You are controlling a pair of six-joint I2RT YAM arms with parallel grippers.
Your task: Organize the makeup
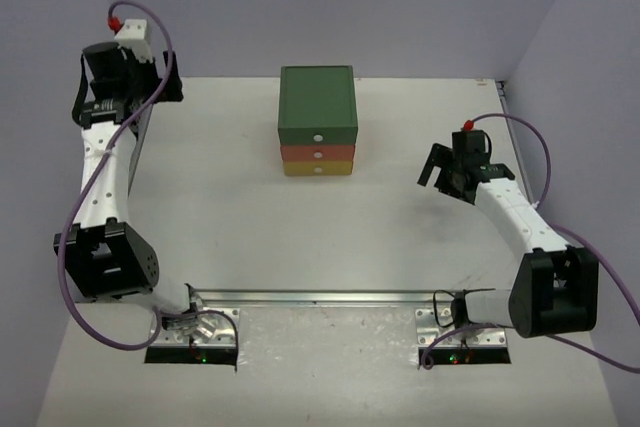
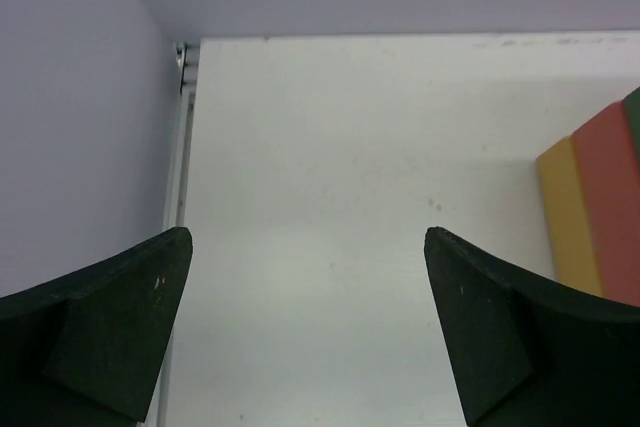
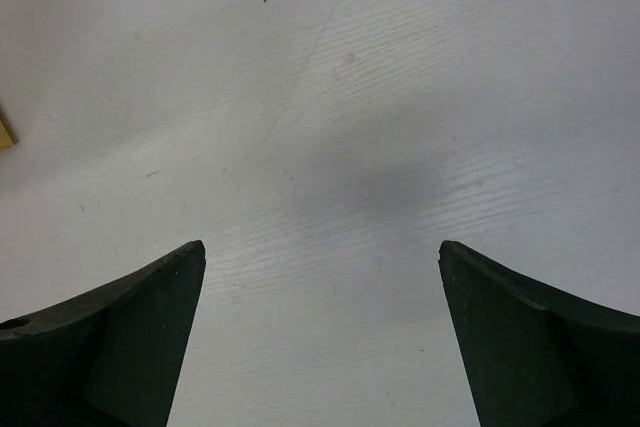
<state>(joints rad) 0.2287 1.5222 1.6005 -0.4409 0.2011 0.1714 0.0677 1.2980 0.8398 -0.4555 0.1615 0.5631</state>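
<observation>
While left pincer (image 2: 308, 242) and right pincer (image 3: 322, 247) both gape wide and empty over the counter (image 1: 220, 237), no makeup shows; it's probably inside the closed drawer box (image 1: 318, 122) beyond. Expect light, hard, slick pieces: pinch the flat sides. Only the top view shows the whole box; left wrist catches just its edge.

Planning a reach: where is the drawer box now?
In the top view the drawer box sits centrally near the far edge of the table, between the left gripper and right gripper.
</observation>
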